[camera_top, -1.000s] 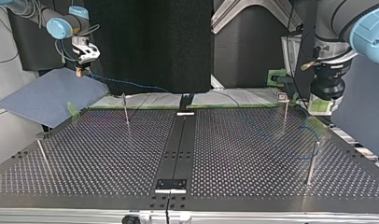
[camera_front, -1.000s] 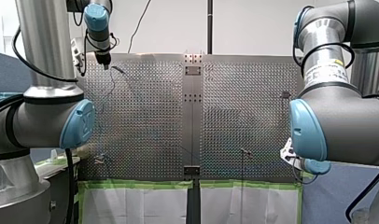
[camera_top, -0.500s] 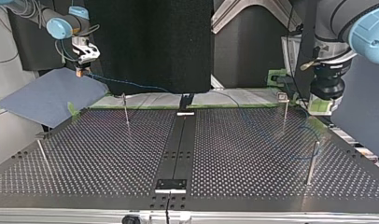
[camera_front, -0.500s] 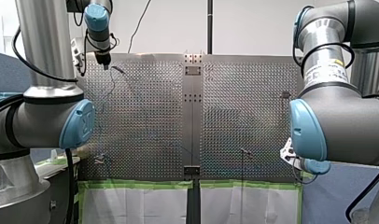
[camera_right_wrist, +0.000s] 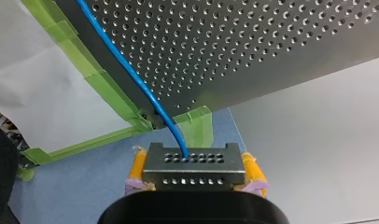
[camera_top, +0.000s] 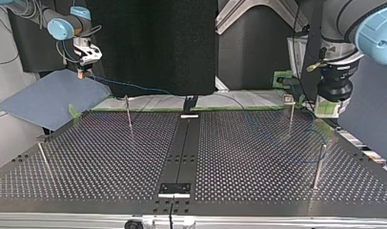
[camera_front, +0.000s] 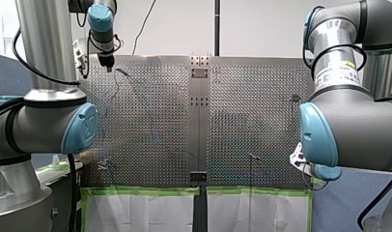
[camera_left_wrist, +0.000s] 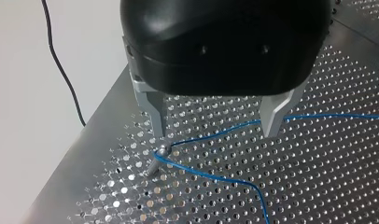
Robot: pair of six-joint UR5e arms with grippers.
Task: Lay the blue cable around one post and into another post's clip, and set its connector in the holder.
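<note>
Plainly, my right hand (camera_right_wrist: 195, 171) is clamped tight on the connector (camera_right_wrist: 193, 161), just off the table's (camera_right_wrist: 271, 42) far right corner; the blue cable (camera_right_wrist: 141, 85) runs from it across to the far-left post (camera_left_wrist: 158, 159) and bends around it; my left hand (camera_left_wrist: 215, 135) hovers there wide open, holding nothing; the cable looks thin, light and limp, so I judge the rigid connector the place to hold.
</note>
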